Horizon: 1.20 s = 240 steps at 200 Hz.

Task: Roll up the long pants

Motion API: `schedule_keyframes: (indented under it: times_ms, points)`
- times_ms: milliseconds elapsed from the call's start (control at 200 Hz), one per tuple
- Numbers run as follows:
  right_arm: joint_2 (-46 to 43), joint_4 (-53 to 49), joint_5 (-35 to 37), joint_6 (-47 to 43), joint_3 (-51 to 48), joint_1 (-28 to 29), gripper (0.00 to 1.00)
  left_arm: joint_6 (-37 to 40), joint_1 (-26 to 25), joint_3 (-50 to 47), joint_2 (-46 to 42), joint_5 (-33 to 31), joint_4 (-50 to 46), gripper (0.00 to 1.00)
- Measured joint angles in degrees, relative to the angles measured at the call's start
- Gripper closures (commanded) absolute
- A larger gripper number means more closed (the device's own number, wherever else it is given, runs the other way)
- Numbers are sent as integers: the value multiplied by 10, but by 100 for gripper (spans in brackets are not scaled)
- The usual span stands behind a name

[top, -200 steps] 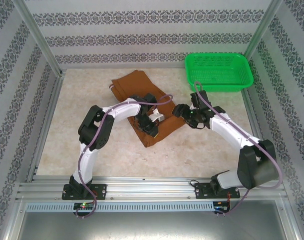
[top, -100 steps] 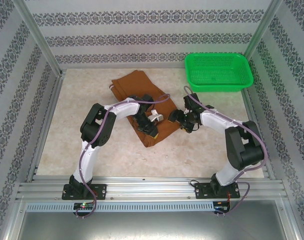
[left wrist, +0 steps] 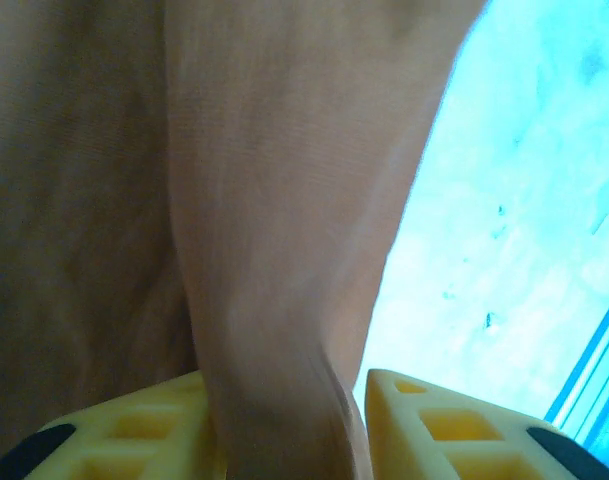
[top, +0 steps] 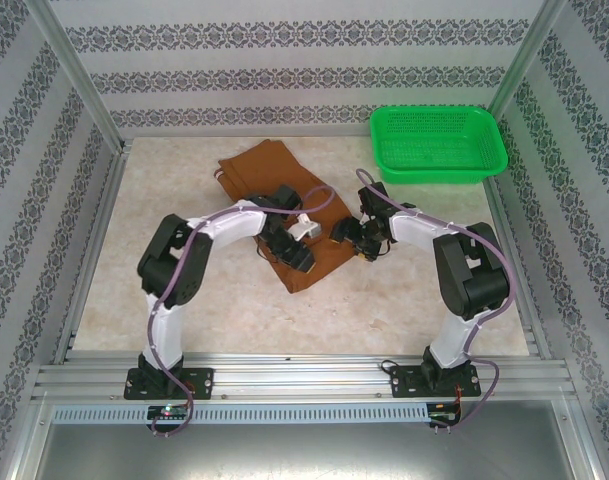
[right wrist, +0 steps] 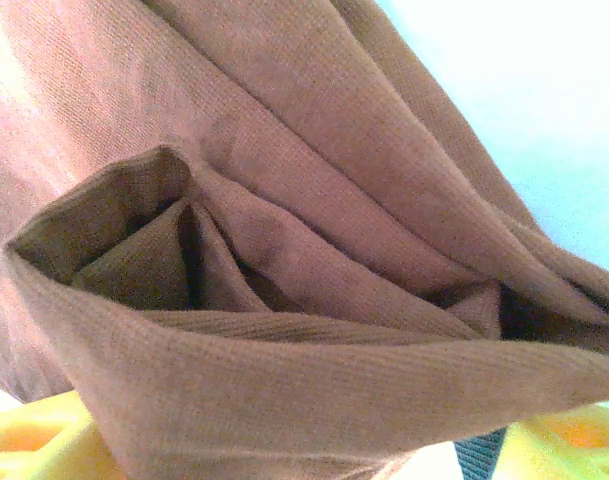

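The table point(top: 184, 300) is a pale, marbled surface fenced by patterned walls and a metal frame. The long pants point(top: 269, 170) lie on it left of centre, a rust-brown strip folded narrow and running on a slant from the far left down toward the middle of the table, where the near end shows a squared-off edge. A green basket point(top: 439, 145) stands at the far right corner, well apart from the cloth.

Both arms reach inward over the near half of the strip. The left gripper point(top: 296, 252) sits on top of the pants near their lower end. Seen from the left wrist, the left gripper point(left wrist: 284, 430) has its yellow fingers point(left wrist: 134, 435) apart with a raised ridge of the pants point(left wrist: 284, 200) running up between them; I cannot tell whether they are pressing on that ridge or only standing beside it. Bare table shows bright to the right of the fold.

The right gripper point(top: 349, 238) is at the right-hand edge of the strip, just beside the left one. From the right wrist, the right gripper point(right wrist: 304, 450) has its jaws spread wide, a yellow finger point(right wrist: 574, 445) at each lower corner. A folded end of the pants point(right wrist: 284, 250), layered and hollow like a pocket, lies across the gap between them. A small gap is visible beside the right-hand finger.
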Motion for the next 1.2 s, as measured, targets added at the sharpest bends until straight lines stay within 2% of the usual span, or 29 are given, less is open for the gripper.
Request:
schedule_keyframes:
  times_ms: [145,200,270,330,435,540,769,1064,1199]
  points:
    - [4,0,-3,0,1,0,22,-1,-7,2,-63,-64,8,63]
    - [7,1,-6,0,3,0,22,-4,-13,2,-77,-80,9,72]
    - [8,3,-9,0,4,0,22,-7,-27,1,-90,-87,10,87]
    - [9,4,-10,0,5,0,22,0,-46,-4,-101,-85,15,94]
    - [11,5,-13,0,7,0,22,3,-78,-5,-100,-63,18,97]
    - [11,6,-13,0,7,0,23,3,-85,-6,-80,-57,21,100]
    - [11,6,-13,0,6,0,22,-11,-55,-40,-26,-90,38,98]
    - [11,10,-17,0,6,0,23,-21,-49,-43,3,-104,50,78]
    - [11,14,-20,0,5,0,23,-17,-85,-52,-16,-186,58,64]
